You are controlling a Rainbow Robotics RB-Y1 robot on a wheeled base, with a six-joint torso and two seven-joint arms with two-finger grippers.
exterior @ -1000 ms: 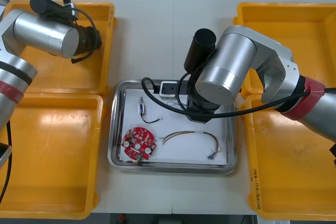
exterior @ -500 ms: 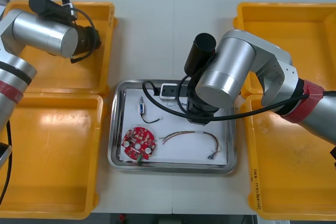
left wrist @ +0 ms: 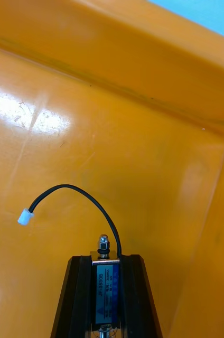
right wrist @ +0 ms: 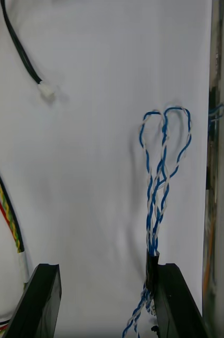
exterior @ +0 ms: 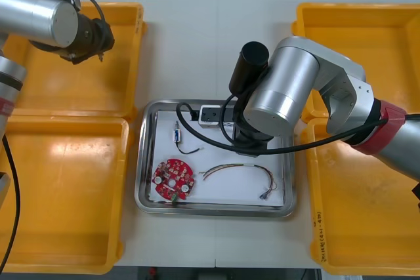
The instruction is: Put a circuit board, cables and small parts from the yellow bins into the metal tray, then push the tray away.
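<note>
My left gripper (left wrist: 106, 288) is shut on a small metal part (left wrist: 106, 296) with a blue label. Its black lead (left wrist: 85, 196) curls out to a white plug above the bin floor. In the front view this gripper (exterior: 98, 34) hangs over the far left yellow bin (exterior: 128, 63). My right gripper (right wrist: 104, 301) stands open just above the white inside of the metal tray (exterior: 141, 162). A twisted blue and white cable (right wrist: 159, 169) lies beside one of its fingers (right wrist: 173, 301), free of both. A round red circuit board (exterior: 173, 178), a red and yellow cable (exterior: 239, 172) and another small metal part (exterior: 177, 134) lie in the tray.
The tray's shiny wall (right wrist: 217, 158) runs close beside the blue and white cable. A black cable with a white plug (right wrist: 25, 58) lies farther off on the tray floor. Yellow bins (exterior: 367, 195) flank the tray; the near left one (exterior: 59, 195) holds nothing.
My right gripper has opened and let go of the blue and white cable. My left gripper closed on the small metal part and rose with it, shifting toward the far left.
</note>
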